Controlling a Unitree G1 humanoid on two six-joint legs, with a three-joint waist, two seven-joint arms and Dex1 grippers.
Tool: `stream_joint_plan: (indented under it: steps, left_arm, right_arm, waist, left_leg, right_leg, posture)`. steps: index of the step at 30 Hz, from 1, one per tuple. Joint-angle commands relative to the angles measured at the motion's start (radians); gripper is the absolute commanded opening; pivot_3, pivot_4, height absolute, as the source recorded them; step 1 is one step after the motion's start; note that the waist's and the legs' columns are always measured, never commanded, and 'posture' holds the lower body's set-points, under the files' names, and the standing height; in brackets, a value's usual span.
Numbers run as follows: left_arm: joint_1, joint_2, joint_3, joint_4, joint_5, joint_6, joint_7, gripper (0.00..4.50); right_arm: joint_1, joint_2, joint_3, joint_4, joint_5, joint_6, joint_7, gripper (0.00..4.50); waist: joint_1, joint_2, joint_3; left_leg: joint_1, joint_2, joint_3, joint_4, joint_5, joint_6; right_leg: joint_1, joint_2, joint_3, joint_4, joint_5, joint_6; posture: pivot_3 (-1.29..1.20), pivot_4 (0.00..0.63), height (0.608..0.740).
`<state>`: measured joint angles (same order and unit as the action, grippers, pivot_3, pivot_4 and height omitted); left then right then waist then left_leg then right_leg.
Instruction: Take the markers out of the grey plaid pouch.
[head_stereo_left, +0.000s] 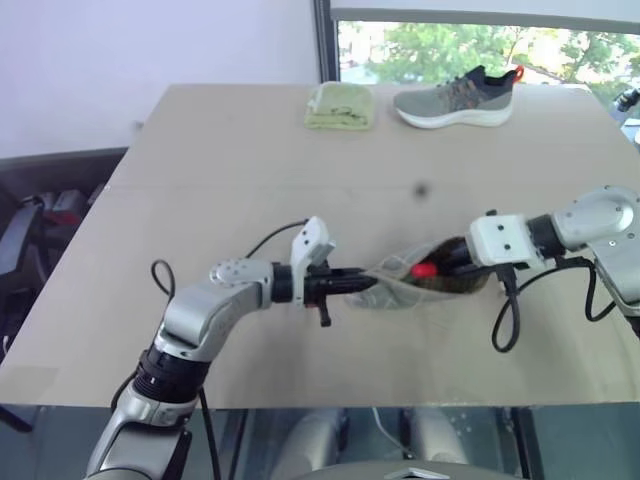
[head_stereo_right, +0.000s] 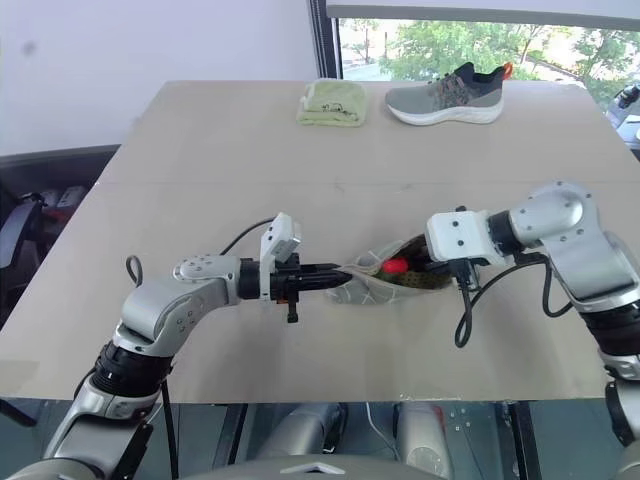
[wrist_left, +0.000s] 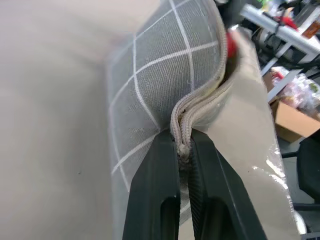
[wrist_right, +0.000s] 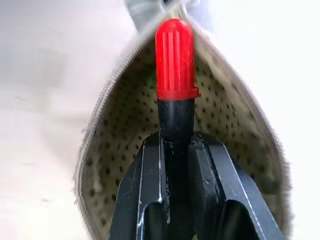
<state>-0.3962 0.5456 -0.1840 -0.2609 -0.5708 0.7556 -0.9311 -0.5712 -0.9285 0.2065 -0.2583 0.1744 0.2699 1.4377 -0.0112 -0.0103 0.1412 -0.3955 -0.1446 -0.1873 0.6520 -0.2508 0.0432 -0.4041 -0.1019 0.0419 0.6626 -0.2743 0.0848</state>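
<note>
Beige tabletop (head_stereo_left: 200, 150) stretches before us, with a window behind its far edge, and along that far edge we see a folded yellow-green cloth (head_stereo_left: 340, 105) and, to its right, a grey sneaker (head_stereo_left: 458, 97), both well apart from our work. Going from left to right across the near part of the table, we first meet our left gripper (head_stereo_left: 352, 283), whose two black fingers (wrist_left: 155, 190) are pressed together on the closed zipper end of the grey plaid pouch (head_stereo_left: 400, 285), pinning that corner. Next comes the pouch itself, which sits between our two arms with its mouth gaping toward the right, the dotted lining showing inside. At that mouth our right gripper (head_stereo_right: 415, 266) is clamped on the dark body of the red marker (wrist_right: 174, 75), whose red cap points into the opening. We judge the task partly under way: the first marker is gripped but its cap end sits within the pouch mouth, so it is not yet out. We cannot pick out the light green marker with any certainty; we take it to lie deeper in the pouch, waiting its turn.
</note>
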Motion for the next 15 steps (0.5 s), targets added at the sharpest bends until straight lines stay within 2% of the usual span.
stream_joint_plan:
  steps: [1,5,11,15]
  left_arm:
    - [-0.012,0.007,0.010,0.001,0.007,-0.004,-0.001,0.00]
    - [-0.013,0.003,0.006,0.001,0.008,-0.004,0.000,0.00]
    - [-0.008,0.003,0.007,-0.005,0.007,-0.003,0.003,0.00]
    - [0.002,0.004,0.010,-0.013,0.006,-0.003,0.007,0.00]
  right_arm:
    - [0.015,-0.020,-0.042,-0.096,0.085,0.027,0.023,0.19]
    - [0.013,-0.004,-0.051,-0.129,0.144,0.052,-0.001,0.19]
    - [-0.093,0.039,-0.181,-0.084,0.303,0.199,-0.103,0.19]
    - [-0.159,-0.058,-0.213,0.082,0.211,0.183,-0.130,0.19]
  waist:
    - [0.000,0.000,0.000]
    - [0.001,0.000,0.000]
    - [0.001,0.000,0.000]
    - [0.011,0.000,0.000]
  left_leg:
    - [0.000,0.000,0.000,0.000,0.000,0.000]
    - [0.000,0.000,0.000,0.000,0.000,0.000]
    - [0.000,0.000,0.000,0.000,0.000,0.000]
    - [0.000,0.000,0.000,0.000,0.000,0.000]
  right_leg:
    - [0.000,0.000,0.000,0.000,0.000,0.000]
    - [0.000,0.000,0.000,0.000,0.000,0.000]
    - [0.000,0.000,0.000,0.000,0.000,0.000]
    - [0.000,0.000,-0.001,0.000,0.000,0.000]
  posture:
    - [0.00,0.150,0.740]
    - [0.00,0.150,0.740]
    - [0.00,0.150,0.740]
    - [0.00,0.150,0.740]
